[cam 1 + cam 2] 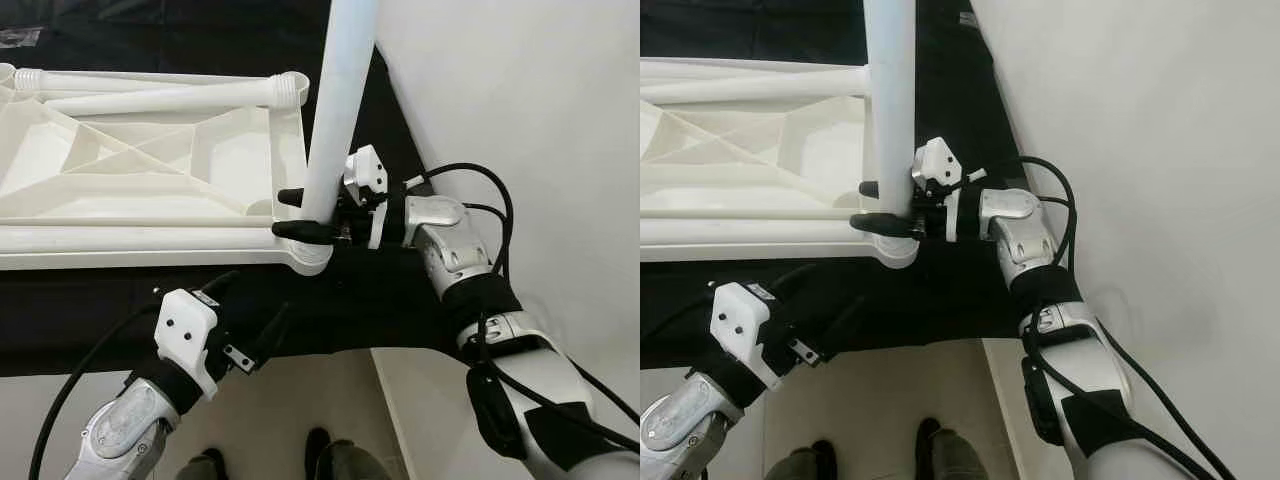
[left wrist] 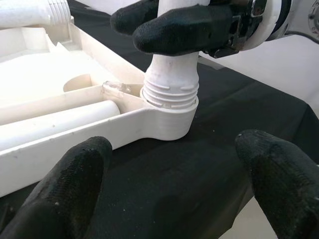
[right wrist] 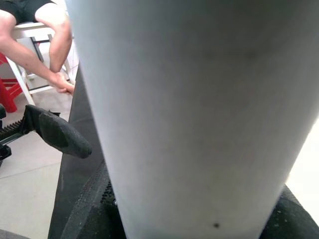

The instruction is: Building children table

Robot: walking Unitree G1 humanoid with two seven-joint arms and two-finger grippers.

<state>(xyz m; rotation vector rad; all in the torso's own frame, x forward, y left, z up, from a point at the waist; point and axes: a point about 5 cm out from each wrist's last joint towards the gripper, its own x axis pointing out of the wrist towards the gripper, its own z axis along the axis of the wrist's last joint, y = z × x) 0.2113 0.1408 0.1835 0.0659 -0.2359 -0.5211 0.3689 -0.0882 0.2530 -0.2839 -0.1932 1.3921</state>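
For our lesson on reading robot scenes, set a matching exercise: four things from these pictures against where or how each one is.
Things:
1. upright leg
2. loose leg
3. left hand
4. right hand

States:
A. open, over the black cloth
B. lying on the tabletop
C. standing in the corner socket
D. shut round the upright leg

Pairs: 1-C, 2-B, 3-A, 4-D

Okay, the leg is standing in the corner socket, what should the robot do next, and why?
Probably keep twisting the leg with the right end effector, shut on it just above the corner socket. In the left wrist view several threads are exposed above the socket rim, so the leg looks not fully seated. The left end effector is open beside the tabletop.
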